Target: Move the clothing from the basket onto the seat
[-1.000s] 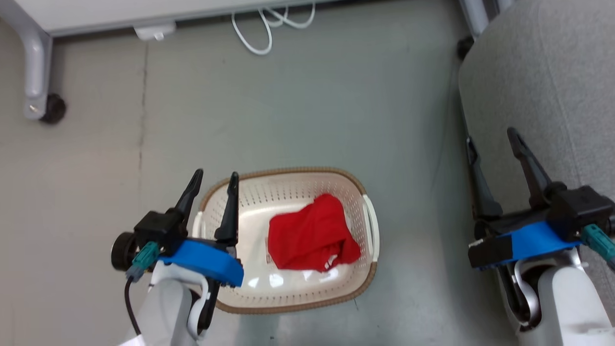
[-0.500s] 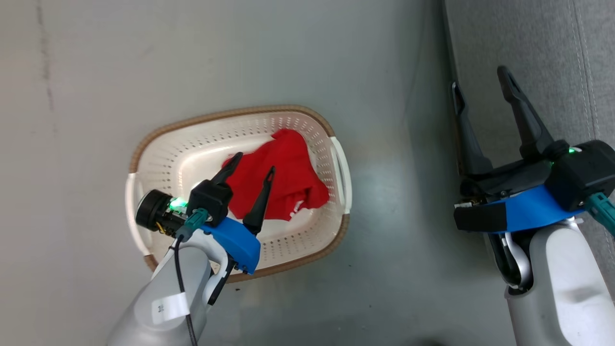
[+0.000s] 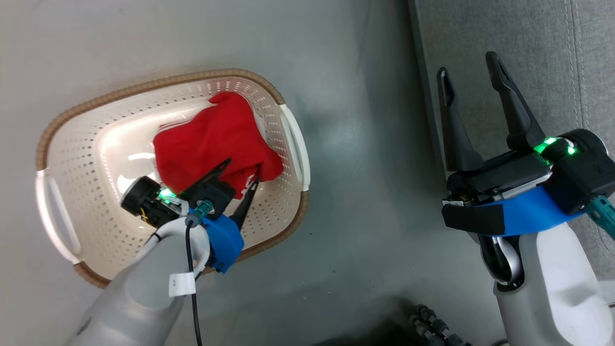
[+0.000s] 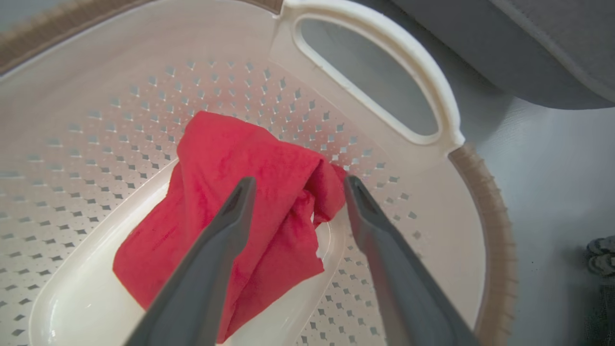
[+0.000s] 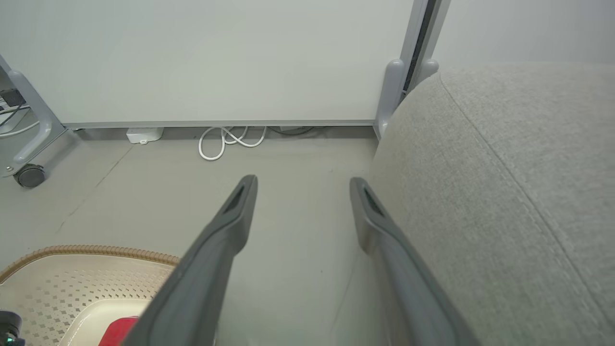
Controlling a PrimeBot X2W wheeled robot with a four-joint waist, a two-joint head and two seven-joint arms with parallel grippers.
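floor (image 3: 346, 240) grey | on it: basket (image 3: 86, 202); seat (image 3: 480, 38) apart, right | white cable (image 5: 226, 142) by wall

Glossy plastic basket (image 3: 288, 139); soft cloth clothing (image 3: 211, 139)

- The clothing (image 3: 211, 139) lies bunched up, so whether it is one garment or two cannot be told. A white fleck at its near edge is too small to make out.
- In the head view the left gripper (image 3: 241, 173) and its wrist cover the heap's near edge. Whether its fingers (image 4: 211, 269) touch the fold between them cannot be told.
- The basket (image 3: 81, 163) has part of its near rim hidden behind the left forearm (image 3: 139, 298). The left wrist view cuts it off at the top, left and bottom.
- The seat (image 3: 543, 33) runs off the top and right edges.
- A dark ribbed thing (image 3: 427, 327) is cut off by the bottom edge and cannot be identified.
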